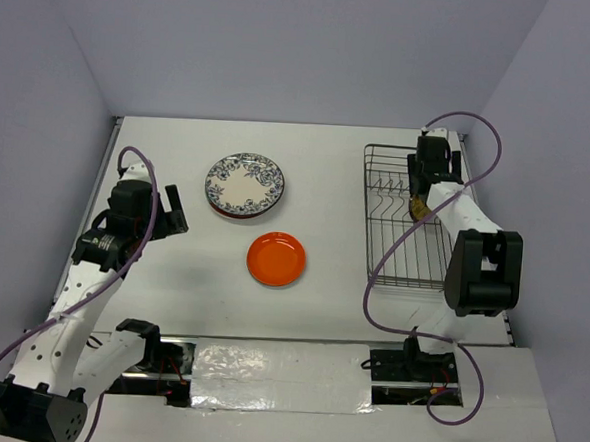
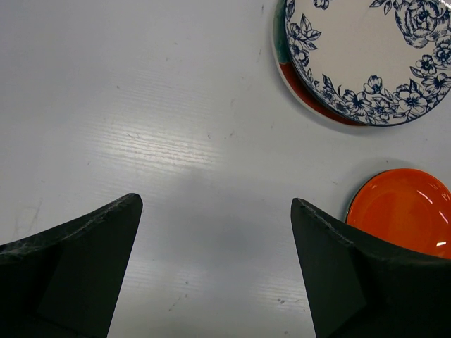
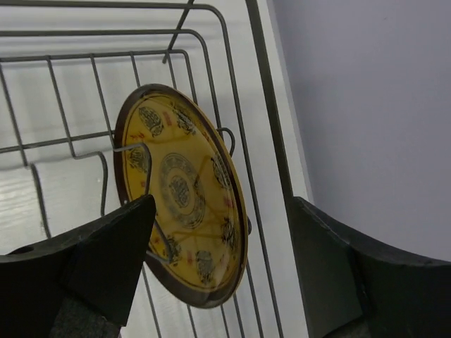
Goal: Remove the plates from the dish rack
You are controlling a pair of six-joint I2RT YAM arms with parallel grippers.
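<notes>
The dark wire dish rack (image 1: 403, 250) stands at the right. One small yellow-orange patterned plate (image 3: 183, 190) stands upright between its tines; it also shows in the top view (image 1: 416, 206). My right gripper (image 3: 222, 204) is open, with one jaw on each side of that plate and not closed on it. On the table lies a stack topped by the white plate with a blue floral rim (image 1: 244, 185), with a red-and-teal rim (image 2: 296, 81) showing beneath it. A small orange plate (image 1: 277, 258) lies beside the stack. My left gripper (image 2: 216, 204) is open and empty over bare table.
The rack (image 3: 275, 127) sits close to the right wall and the table's right edge. In the left wrist view the floral plate (image 2: 373, 56) and the orange plate (image 2: 405, 218) lie to the right of my left gripper. Walls enclose the table on three sides.
</notes>
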